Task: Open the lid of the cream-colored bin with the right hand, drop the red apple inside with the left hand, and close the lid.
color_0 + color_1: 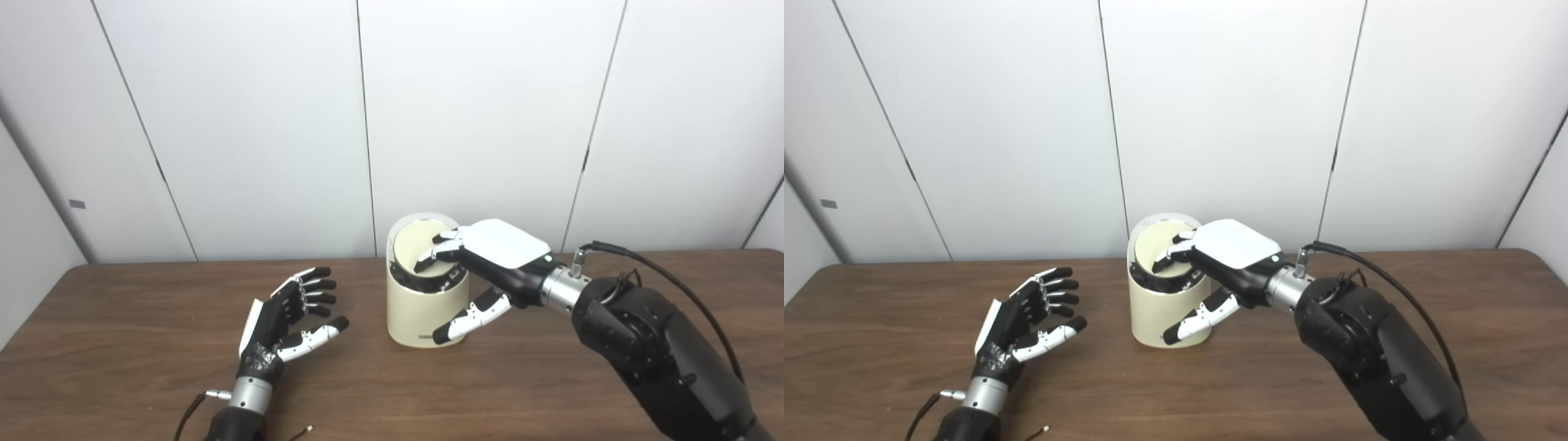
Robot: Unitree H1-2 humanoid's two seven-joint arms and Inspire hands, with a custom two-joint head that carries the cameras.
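Setting: You are looking at a dark wooden tabletop standing against a wall of white panels.

Bin: The cream-colored bin is standing upright near the middle of the tabletop, toward the back edge.

Lid: The round lid is sitting tilted in the bin's mouth, its cream face turning toward your cameras and a dark gap showing beneath its lower edge.

Right hand: Your right hand is reaching in from the right and lying over the bin's top. Its fingers are pressing on the lid's face, while the thumb is hanging down beside the bin's front wall; you cannot tell whether the thumb is touching it. The hand is gripping nothing.

Left hand: Your left hand is hovering just over the tabletop to the left of the bin, apart from it, palm facing the bin, fingers spread and gently curling. It is holding nothing.

Apple: The red apple is not showing in either view.
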